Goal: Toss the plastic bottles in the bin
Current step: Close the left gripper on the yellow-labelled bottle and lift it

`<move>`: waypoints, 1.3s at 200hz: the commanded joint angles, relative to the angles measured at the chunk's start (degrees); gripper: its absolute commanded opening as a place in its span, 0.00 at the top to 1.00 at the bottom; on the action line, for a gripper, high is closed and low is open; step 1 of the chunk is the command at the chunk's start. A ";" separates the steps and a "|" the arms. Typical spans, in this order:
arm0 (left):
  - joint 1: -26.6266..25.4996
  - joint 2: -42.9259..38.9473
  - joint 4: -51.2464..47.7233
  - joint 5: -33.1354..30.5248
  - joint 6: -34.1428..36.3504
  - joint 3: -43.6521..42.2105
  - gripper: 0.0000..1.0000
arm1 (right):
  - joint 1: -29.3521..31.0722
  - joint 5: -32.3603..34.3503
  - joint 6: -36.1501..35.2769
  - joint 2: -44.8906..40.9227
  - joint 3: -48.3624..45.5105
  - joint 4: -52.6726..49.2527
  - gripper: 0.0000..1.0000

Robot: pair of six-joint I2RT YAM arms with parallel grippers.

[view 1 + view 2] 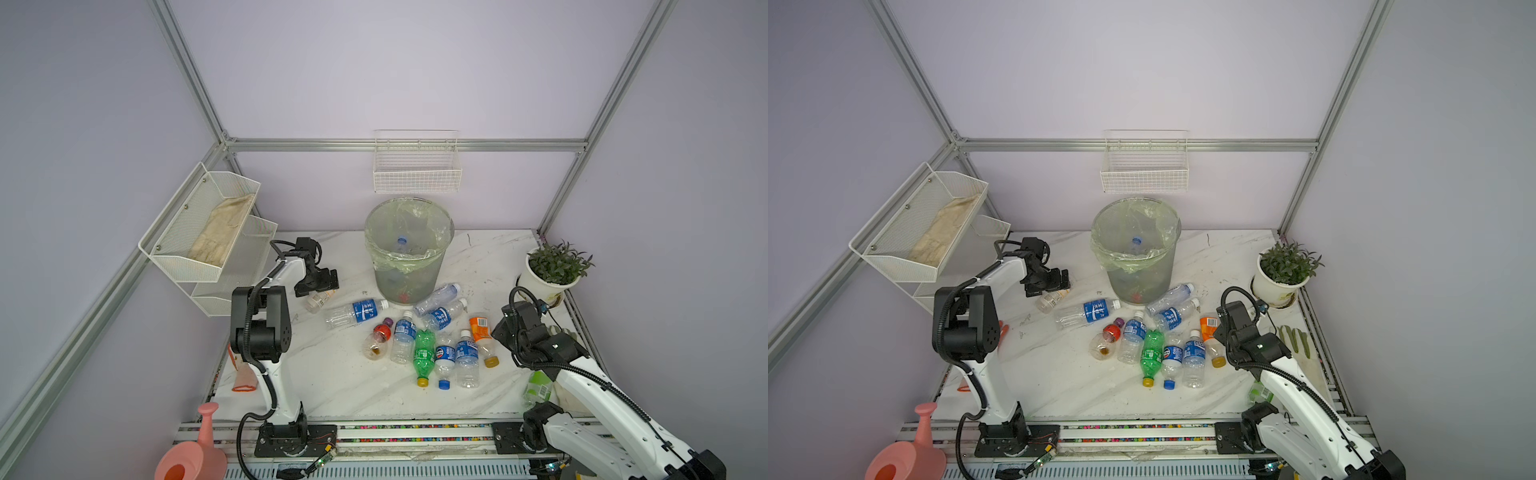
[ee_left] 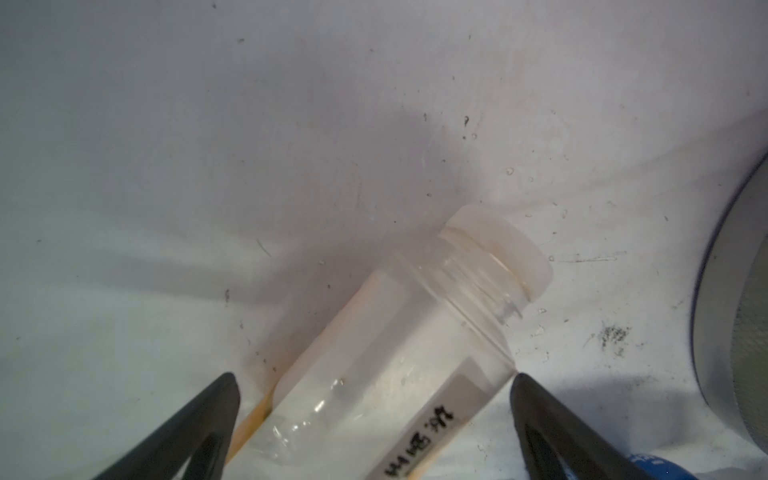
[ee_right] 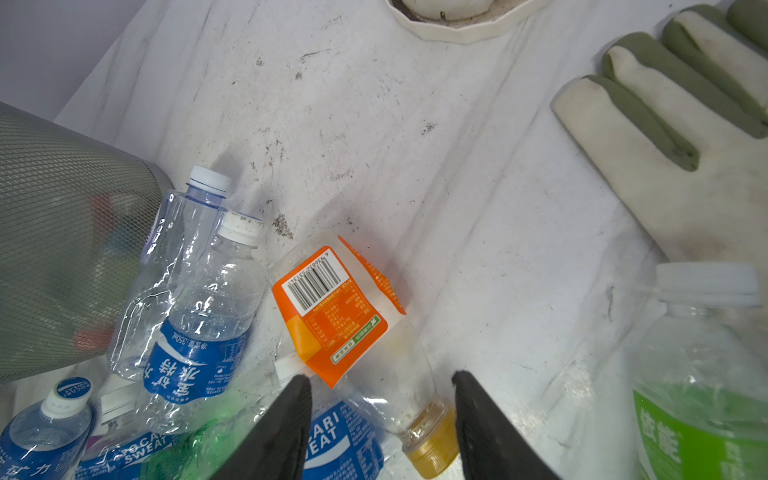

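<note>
- I am hanging my left gripper low over the table with its jaws spread as wide as they go. They are straddling a small clear bottle without touching it, and its white cap is pointing away from me.
- I am judging this one empty, light and thin-walled, likely to roll or dent. So I am aiming for the straight body below the shoulder, not the cap.
- Its label is showing black stamped marks that I cannot read.
- My right gripper is standing part-open and gripping nothing, over the neck of an orange-labelled bottle lying flat. The yellow cap is nearest me and a barcode is facing up.
- I am reckoning the neck stiffer than the slick, creased body, so a pinch just behind the cap should slip less.
- Just beside those jaws a blue label is reading POCARI SWEAT.
- Further out, a crushed bottle's blue label is showing 350mL among Chinese characters.
- On the other side a green-labelled bottle is also carrying Chinese characters.
- Beyond the heap the bin is standing upright with a blue-capped bottle already inside. The other bottles are lying on the table between my two grippers.
- A work glove is lying out past the right jaws.
</note>
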 commanded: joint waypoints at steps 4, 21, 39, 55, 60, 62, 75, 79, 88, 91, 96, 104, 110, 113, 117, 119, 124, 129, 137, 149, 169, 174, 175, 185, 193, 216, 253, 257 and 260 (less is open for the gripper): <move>-1.20 -1.14 0.73 -0.44 0.30 -2.27 0.00 | -0.20 0.43 -0.28 -0.67 -0.98 0.08 0.42; -1.85 -0.89 0.68 -1.46 0.25 -2.82 0.02 | -0.23 0.34 -0.23 -0.41 -1.14 0.31 0.42; -2.13 -0.31 0.68 -1.14 0.18 -3.00 0.11 | -0.23 0.21 -0.24 -0.23 -1.11 0.40 0.42; -2.14 -0.18 0.73 -0.98 -0.04 -2.99 0.30 | -0.19 0.22 -0.28 -0.45 -1.12 0.33 0.42; -2.29 -0.22 0.66 -1.10 -0.04 -2.92 0.35 | -0.26 0.25 -0.28 -0.54 -1.14 0.31 0.42; -2.25 -0.21 0.72 -1.15 -0.04 -2.90 0.37 | -0.26 0.18 -0.28 -0.57 -1.14 0.24 0.42; -2.39 -0.27 0.71 -1.79 0.03 -2.81 0.45 | -0.21 0.18 -0.15 -0.92 -1.25 0.07 0.42; -2.34 -0.17 0.57 -2.07 0.09 -2.70 0.47 | -0.17 0.15 -0.19 -1.08 -1.25 0.06 0.42; -2.39 -0.14 0.49 -2.40 0.26 -2.66 0.50 | -0.20 0.07 -0.19 -1.36 -1.32 0.08 0.41; -2.45 -0.14 0.50 -2.52 0.30 -2.53 0.51 | -0.23 0.13 -0.19 -1.44 -1.34 0.05 0.42; -2.44 -0.09 0.41 -2.65 0.40 -2.52 0.52 | -0.23 0.08 -0.19 -1.61 -1.30 0.04 0.42; -2.44 -0.10 0.38 -2.78 0.56 -2.47 0.54 | -0.23 -0.01 -0.17 -1.72 -1.34 0.05 0.41; -2.40 -0.07 0.25 -2.94 0.69 -2.47 0.56 | -0.19 -0.03 -0.06 -1.72 -1.28 0.04 0.42; -2.43 -0.13 0.21 -3.02 0.74 -2.49 0.57 | -0.24 -0.09 -0.10 -1.80 -1.33 0.07 0.42; -2.45 -0.13 0.19 -3.04 0.83 -2.45 0.58 | -0.22 -0.10 -0.08 -1.74 -1.32 0.05 0.41; -2.46 -0.10 0.16 -3.11 0.84 -2.41 0.58 | -0.18 -0.10 -0.10 -1.73 -1.29 0.00 0.41; -2.42 -0.22 0.14 -3.20 0.91 -2.45 0.59 | -0.17 -0.17 -0.11 -1.76 -1.32 -0.04 0.42; -2.46 -0.31 0.20 -3.27 0.99 -2.51 0.61 | -0.19 -0.26 0.02 -1.73 -1.34 0.03 0.42; -2.40 -0.57 0.19 -3.35 1.01 -2.42 0.62 | -0.24 -0.34 -0.02 -1.79 -1.27 -0.04 0.42; -2.46 -1.15 0.14 -3.64 1.10 -2.23 0.65 | -0.21 -0.50 0.15 -1.81 -1.33 -0.04 0.42; -2.50 -2.82 0.07 -4.11 1.32 -1.53 0.70 | -0.23 -0.63 0.25 -1.91 -1.34 -0.04 0.42; -2.55 -3.29 0.12 -4.13 1.36 -1.28 0.71 | -0.23 -0.63 0.25 -1.96 -1.32 -0.10 0.42; -2.51 -3.43 0.12 -4.12 1.36 -1.20 0.71 | -0.25 -0.67 0.25 -1.97 -1.29 -0.12 0.42; -2.47 -4.52 -0.02 -4.19 1.34 -0.60 0.72 | -0.20 -0.65 0.26 -1.99 -1.17 -0.13 0.42; -2.52 -5.42 0.05 -3.83 1.30 -0.05 0.73 | -0.19 -0.63 0.19 -2.01 -1.07 -0.09 0.41; -2.70 -8.10 -0.03 -2.19 1.16 1.80 0.75 | -0.25 -0.70 0.16 -1.90 -0.80 -0.12 0.42; -2.84 -13.63 0.03 1.28 0.56 5.28 0.76 | -0.25 -0.89 0.24 -1.73 -0.21 -0.13 0.41; -2.95 -14.13 -0.01 1.83 0.57 5.68 0.76 | -0.19 -0.89 0.16 -1.72 -0.14 -0.11 0.42; -2.98 -14.65 0.03 2.30 0.64 6.07 0.76 | -0.25 -0.89 0.24 -1.72 -0.09 -0.13 0.41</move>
